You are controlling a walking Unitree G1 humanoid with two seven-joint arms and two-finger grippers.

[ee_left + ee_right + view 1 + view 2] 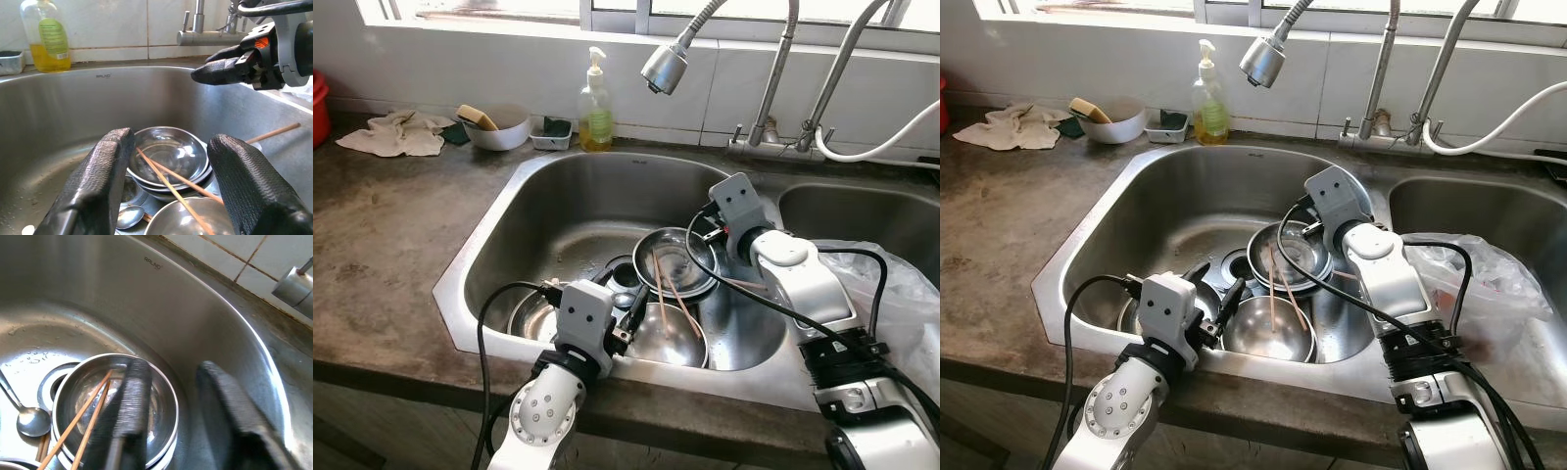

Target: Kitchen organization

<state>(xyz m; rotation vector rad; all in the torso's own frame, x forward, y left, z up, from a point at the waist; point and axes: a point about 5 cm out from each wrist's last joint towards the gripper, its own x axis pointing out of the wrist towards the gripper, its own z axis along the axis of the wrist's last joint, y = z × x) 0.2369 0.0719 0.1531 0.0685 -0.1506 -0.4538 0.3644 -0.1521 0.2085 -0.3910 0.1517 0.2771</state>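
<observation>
Stainless sink (509, 235) set in a dark stone desk (382, 255), holding stacked steel bowls (674, 262) toward the right of the basin, a second steel bowl (668, 338) at the near edge, a spoon (30, 420) beside the drain, and wooden chopsticks (664, 294) lying across both bowls. Left hand (168, 183) at the near rim of the sink, fingers (98, 181) spread wide apart, gripping nothing, poised above the near bowl. Right hand (168, 396) high over the stacked bowls, fingers parted and empty, one finger (134, 396) over the top bowl's interior, the other outside its rim. Pull-out faucet head (664, 67) hanging above the basin. Soap bottle (595, 110), small tray (551, 132), white bowl with sponge (497, 125) and crumpled cloth (396, 134) along the far desk edge. Clear plastic bag (1484, 279) draped at the right basin's edge.
</observation>
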